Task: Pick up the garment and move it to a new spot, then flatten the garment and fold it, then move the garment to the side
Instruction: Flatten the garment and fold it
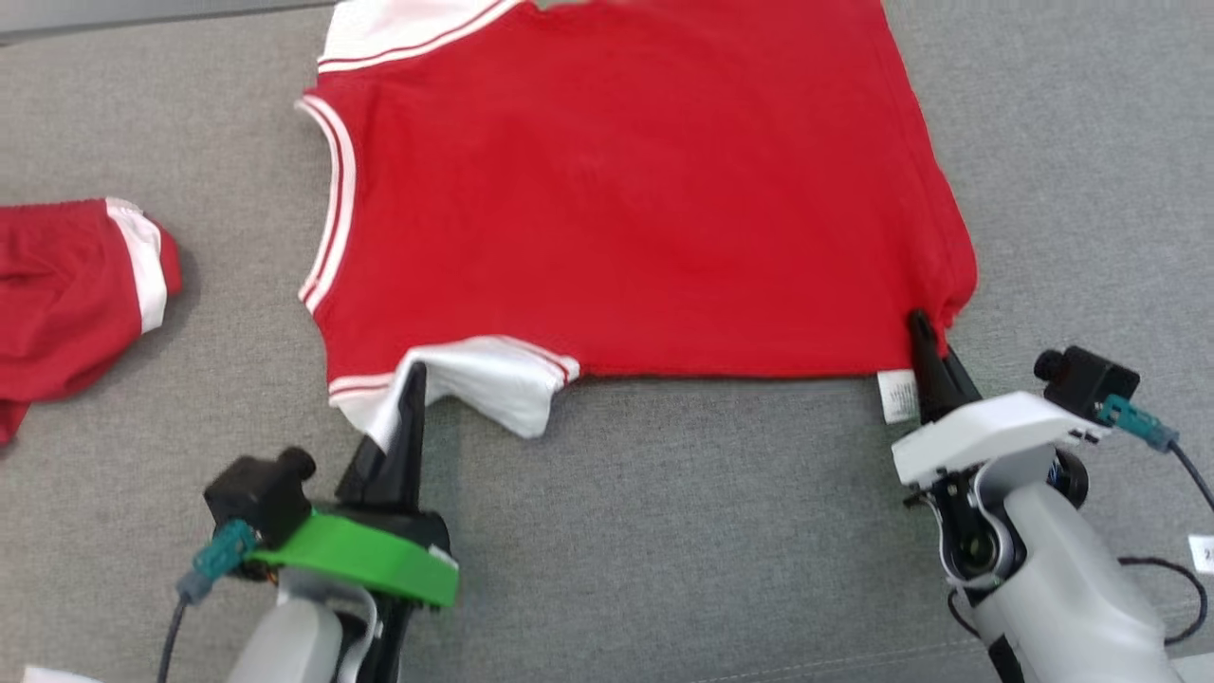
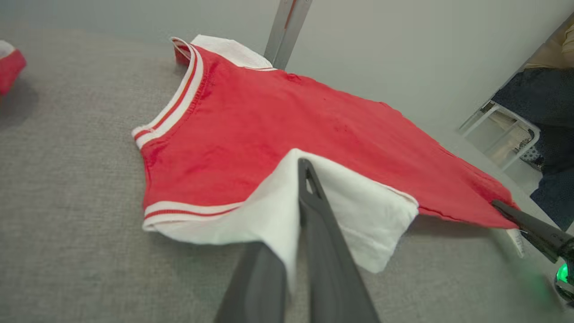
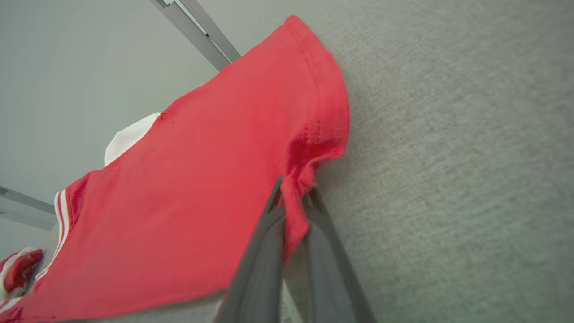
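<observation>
The garment (image 1: 616, 190) is a red shirt with white sleeves and red-and-white striped trim, spread on the grey surface. My left gripper (image 1: 413, 375) is shut on its near white sleeve (image 2: 269, 211), whose cloth lies pinched between the two dark fingers (image 2: 318, 215). My right gripper (image 1: 922, 327) is shut on the near hem corner of the garment (image 3: 296, 179), next to a small white label (image 1: 896, 396). The right gripper's fingers (image 2: 529, 224) also appear at the right edge of the left wrist view, on that red corner.
A second red piece of clothing with a white band (image 1: 76, 285) lies at the left edge of the grey cloth-covered surface (image 1: 664, 531). A pale wall and a metal post (image 2: 287, 27) stand behind the surface.
</observation>
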You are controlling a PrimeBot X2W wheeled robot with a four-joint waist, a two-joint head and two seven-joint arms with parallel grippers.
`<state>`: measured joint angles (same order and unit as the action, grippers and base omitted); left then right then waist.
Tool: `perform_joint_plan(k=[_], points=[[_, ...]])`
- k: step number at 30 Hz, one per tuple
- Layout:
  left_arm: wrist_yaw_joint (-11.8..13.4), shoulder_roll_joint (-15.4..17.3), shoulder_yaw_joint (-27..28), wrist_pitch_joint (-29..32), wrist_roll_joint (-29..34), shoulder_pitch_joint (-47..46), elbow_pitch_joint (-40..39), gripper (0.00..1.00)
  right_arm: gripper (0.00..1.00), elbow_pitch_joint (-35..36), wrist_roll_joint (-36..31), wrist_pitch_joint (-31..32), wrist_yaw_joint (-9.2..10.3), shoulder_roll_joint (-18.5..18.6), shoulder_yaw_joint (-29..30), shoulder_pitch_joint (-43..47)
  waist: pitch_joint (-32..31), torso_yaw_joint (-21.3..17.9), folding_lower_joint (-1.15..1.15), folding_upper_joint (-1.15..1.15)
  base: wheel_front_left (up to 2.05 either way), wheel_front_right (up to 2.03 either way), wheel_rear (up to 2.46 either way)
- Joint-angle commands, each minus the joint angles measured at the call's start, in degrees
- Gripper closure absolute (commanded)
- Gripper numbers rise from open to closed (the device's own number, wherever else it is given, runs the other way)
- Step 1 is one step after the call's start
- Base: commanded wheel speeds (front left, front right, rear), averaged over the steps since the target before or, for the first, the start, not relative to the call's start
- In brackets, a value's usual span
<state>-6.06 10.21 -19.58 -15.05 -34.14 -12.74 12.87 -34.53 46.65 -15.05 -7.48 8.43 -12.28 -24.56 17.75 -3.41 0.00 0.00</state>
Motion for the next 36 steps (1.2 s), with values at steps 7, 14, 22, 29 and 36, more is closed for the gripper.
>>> perform_joint_plan(k=[7,14,22,29,36], points=[[-0.4,-1.1,-0.9,-0.1,0.8,10.9,-1.6,1.0,1.0,3.1,-2.6,-0.2,-0.01,1.3,1.6,10.2,-6.9,0.0,0.0,0.0,0.0,0.0,0.0],[0.5,0.0,-2.5,1.2,0.7,17.7,-4.7,1.0,1.0,5.4,-4.7,-0.1,-0.01,2.1,3.6,17.7,-9.9,0.5,0.0,0.0,0.0,0.0,0.0],[0.3,0.5,-3.5,2.7,0.3,17.2,-5.7,1.0,1.0,7.8,-5.8,1.7,-0.01,1.0,6.9,19.5,-9.8,0.4,0.0,0.0,0.0,0.0,0.0],[-0.1,1.3,-4.3,3.7,1.2,13.2,-3.6,1.0,1.0,8.4,-7.2,2.7,-0.01,-0.3,8.4,17.5,-9.2,-0.8,0.0,0.0,0.0,0.0,0.0],[-0.6,2.8,-5.1,4.5,1.4,9.0,-1.2,1.0,1.0,8.2,-8.5,3.3,-0.01,-1.7,8.7,15.0,-8.6,-2.1,0.0,0.0,0.0,0.0,0.0]])
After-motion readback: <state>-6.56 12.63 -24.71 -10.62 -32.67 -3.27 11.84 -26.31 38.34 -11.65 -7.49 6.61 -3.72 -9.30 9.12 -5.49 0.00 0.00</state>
